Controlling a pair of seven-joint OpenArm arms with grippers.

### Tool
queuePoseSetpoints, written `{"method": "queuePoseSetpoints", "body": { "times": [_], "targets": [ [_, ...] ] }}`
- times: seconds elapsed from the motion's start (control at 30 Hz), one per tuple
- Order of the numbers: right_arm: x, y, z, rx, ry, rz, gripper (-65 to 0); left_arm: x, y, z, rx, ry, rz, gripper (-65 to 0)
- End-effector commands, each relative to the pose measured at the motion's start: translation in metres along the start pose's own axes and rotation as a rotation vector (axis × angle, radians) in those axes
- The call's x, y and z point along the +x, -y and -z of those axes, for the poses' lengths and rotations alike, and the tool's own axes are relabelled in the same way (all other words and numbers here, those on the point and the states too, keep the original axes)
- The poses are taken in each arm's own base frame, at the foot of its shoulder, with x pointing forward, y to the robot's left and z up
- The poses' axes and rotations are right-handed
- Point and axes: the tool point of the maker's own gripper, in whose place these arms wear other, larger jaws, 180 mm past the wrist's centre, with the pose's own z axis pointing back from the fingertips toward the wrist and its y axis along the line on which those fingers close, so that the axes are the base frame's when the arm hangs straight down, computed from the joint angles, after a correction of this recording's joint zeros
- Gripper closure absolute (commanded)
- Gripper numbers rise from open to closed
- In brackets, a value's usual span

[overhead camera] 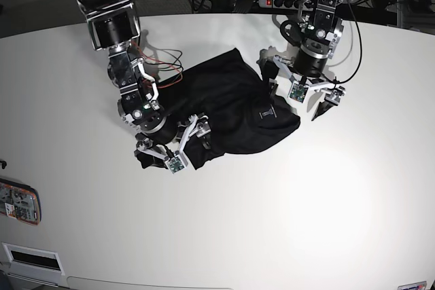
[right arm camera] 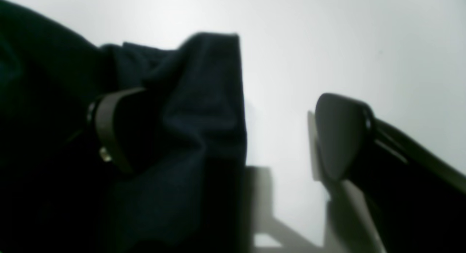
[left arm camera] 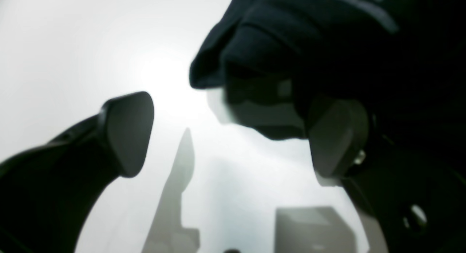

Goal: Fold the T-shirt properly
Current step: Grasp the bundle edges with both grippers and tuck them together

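On the bench: a white bench (overhead camera: 285,208) carries a crumpled black T-shirt (overhead camera: 231,110), lying in a loose heap near the middle, towards the far side.
T-shirt: bunched and creased, with a small pale tag (overhead camera: 265,114) showing on its upper surface.
Right gripper (overhead camera: 172,148): at the near left end of the heap in the base view. Jaws spread wide. One finger (right arm camera: 109,131) is sunk in dark folds of cloth; the other finger (right arm camera: 340,134) stands apart over bare bench. Nothing is pinched between them.
Left gripper (overhead camera: 302,94): at the far right edge of the heap in the base view. Jaws spread wide. One finger (left arm camera: 336,136) sits against a hanging fold of the shirt; the other finger (left arm camera: 129,131) is clear of it, over bare bench.
Bench edge: a small flat device (overhead camera: 19,202) with a red rim lies at the left edge, well apart from the shirt.
Behind the bench: cables and a power strip (overhead camera: 275,1).
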Motion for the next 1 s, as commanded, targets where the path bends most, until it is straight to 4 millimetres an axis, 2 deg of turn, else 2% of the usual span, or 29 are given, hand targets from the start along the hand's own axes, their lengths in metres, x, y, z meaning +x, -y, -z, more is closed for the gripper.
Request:
{"method": "queuePoseSetpoints", "body": {
  "times": [0.0, 0.17, 0.23, 0.33, 0.5, 0.6, 0.7, 0.8, 0.97],
  "targets": [
    [0.004, 0.006, -0.004, -0.008, 0.004, -0.024, -64.8, 0.018, 0.011, -0.005, -0.012, 0.062, -0.011, -65.0],
    [0.0, 0.014, -0.005, -0.022, -0.008, -0.026, -64.8, 0.037, 0.071, -0.033, -0.146, 0.103, -0.046, -65.0],
    [0.005, 0.015, -0.006, -0.023, 0.005, -0.029, -64.8, 0.043, 0.092, -0.05, -0.196, 0.112, -0.062, -65.0],
    [0.008, 0.013, -0.007, -0.022, 0.014, -0.031, -64.8, 0.056, 0.102, -0.064, -0.219, 0.141, -0.078, -65.0],
    [0.045, 0.013, -0.018, -0.032, 0.109, -0.057, -64.8, 0.071, 0.091, -0.078, -0.193, 0.175, -0.08, -65.0],
    [0.07, 0.031, -0.034, -0.084, 0.186, -0.049, -64.8, 0.068, 0.06, -0.075, -0.092, 0.171, -0.069, -65.0],
    [0.1, 0.04, -0.052, -0.119, 0.273, -0.061, -64.8, 0.065, 0.04, -0.075, -0.026, 0.168, -0.044, -65.0],
    [0.117, 0.038, -0.063, -0.126, 0.323, -0.08, -64.8, 0.065, 0.033, -0.077, -0.04, 0.171, -0.003, -65.0],
    [0.138, 0.031, -0.076, -0.122, 0.385, -0.116, -64.6, 0.058, 0.038, -0.078, -0.072, 0.126, 0.026, -65.0]
  ]
}}
